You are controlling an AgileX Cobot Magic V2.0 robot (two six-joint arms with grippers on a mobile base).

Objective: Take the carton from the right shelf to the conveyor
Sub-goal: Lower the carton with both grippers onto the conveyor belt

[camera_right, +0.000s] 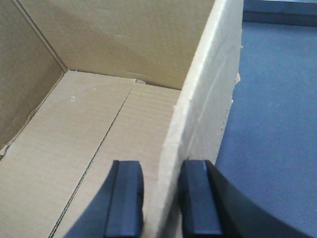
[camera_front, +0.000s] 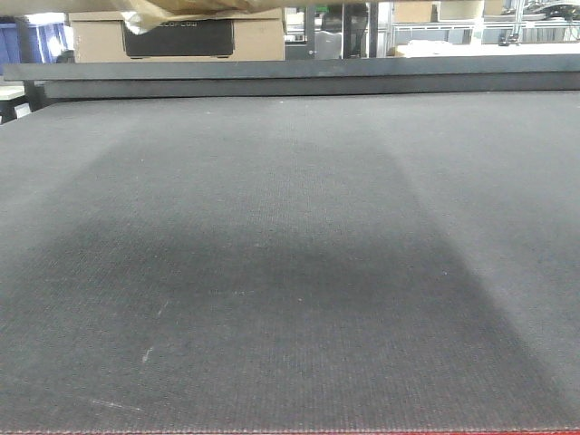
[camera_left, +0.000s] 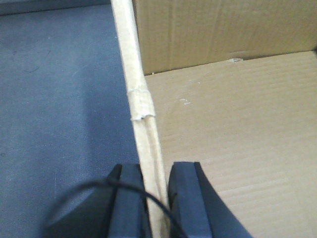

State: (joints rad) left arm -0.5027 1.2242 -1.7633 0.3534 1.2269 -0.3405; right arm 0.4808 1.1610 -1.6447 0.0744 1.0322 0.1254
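The carton (camera_left: 233, 129) is an open brown cardboard box; both wrist views look down into it. My left gripper (camera_left: 157, 198) is shut on its left wall, near a tan tape strip (camera_left: 140, 104). My right gripper (camera_right: 161, 198) is shut on the carton's (camera_right: 99, 134) right wall, one finger inside and one outside. In the front view only a sliver of the carton's (camera_front: 181, 5) underside with frayed tape shows at the top edge, above the conveyor (camera_front: 290, 272), a wide dark grey woven belt with a thin red front edge. The belt also shows beside the carton (camera_left: 59, 99) (camera_right: 272, 99). The right shelf is out of view.
Behind the belt's far rail (camera_front: 290, 77) stands a smaller brown box with a black panel (camera_front: 181, 38). Further back are metal frames and shelving (camera_front: 435, 27).
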